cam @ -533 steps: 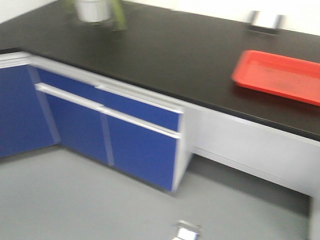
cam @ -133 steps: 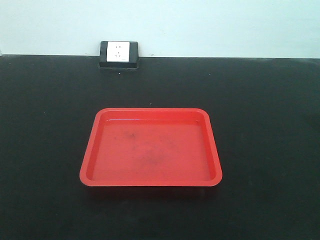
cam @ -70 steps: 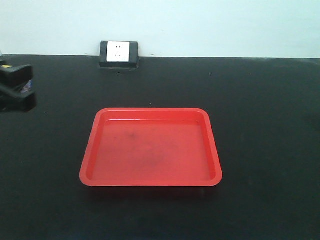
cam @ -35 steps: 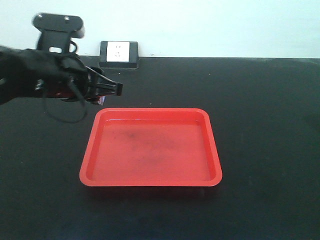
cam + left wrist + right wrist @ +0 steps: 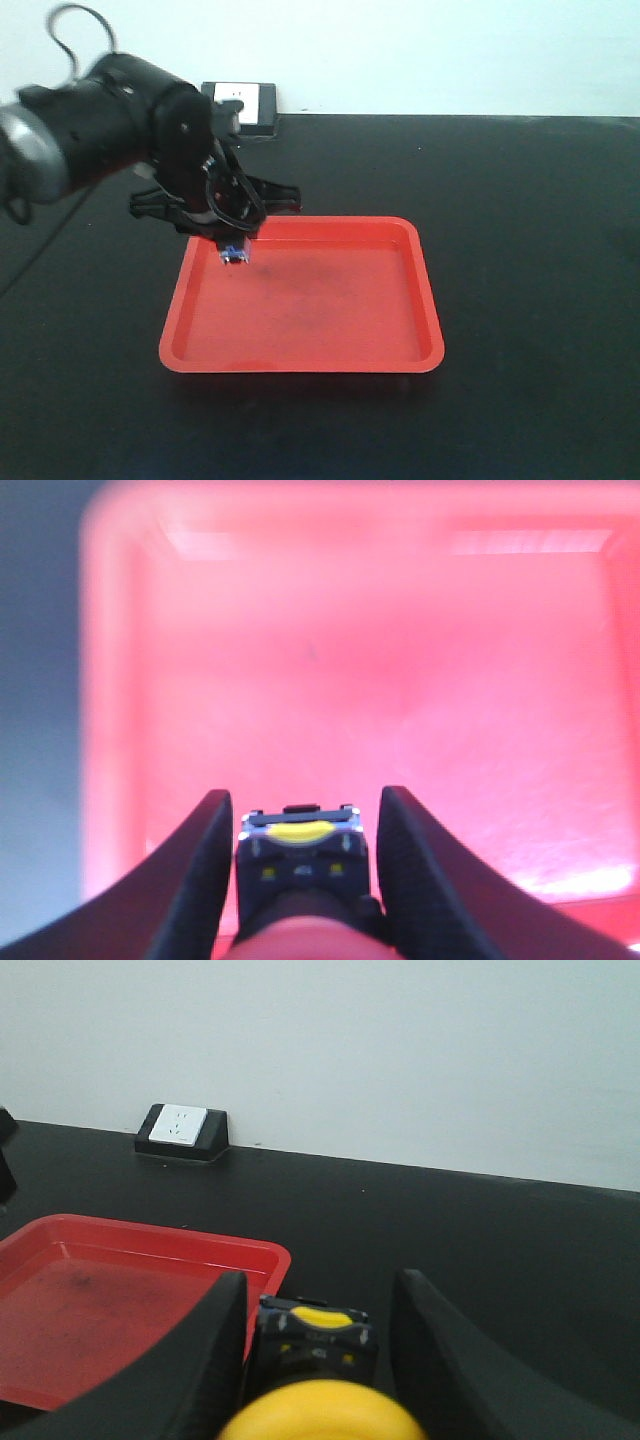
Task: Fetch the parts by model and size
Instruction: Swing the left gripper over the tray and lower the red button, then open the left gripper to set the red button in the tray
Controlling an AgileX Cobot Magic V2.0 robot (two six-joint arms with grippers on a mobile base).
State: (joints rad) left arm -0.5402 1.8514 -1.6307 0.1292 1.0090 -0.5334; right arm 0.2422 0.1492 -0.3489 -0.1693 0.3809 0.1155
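My left gripper (image 5: 231, 240) hangs over the back left part of the red tray (image 5: 400, 345) and is shut on the red-capped push-button switch (image 5: 234, 255), whose blue-grey base points down just above the tray floor. In the left wrist view the switch (image 5: 300, 855) sits between the black fingers (image 5: 200, 860) of the left gripper (image 5: 305, 796), red cap nearest the camera, tray (image 5: 350, 660) below. My right gripper (image 5: 320, 1280) is shut on the yellow-capped switch (image 5: 315, 1345) above the black counter, pointing nearly level. The right gripper is out of the front view.
A black-and-white wall socket (image 5: 252, 106) stands at the counter's back edge behind the left arm; it also shows in the right wrist view (image 5: 180, 1128). The black counter (image 5: 530, 250) spreads around the tray. A pale wall (image 5: 400, 1050) closes the back.
The left arm has swung in from the left and now hangs over the tray's back left part with the switch lowered. The tray has not moved.
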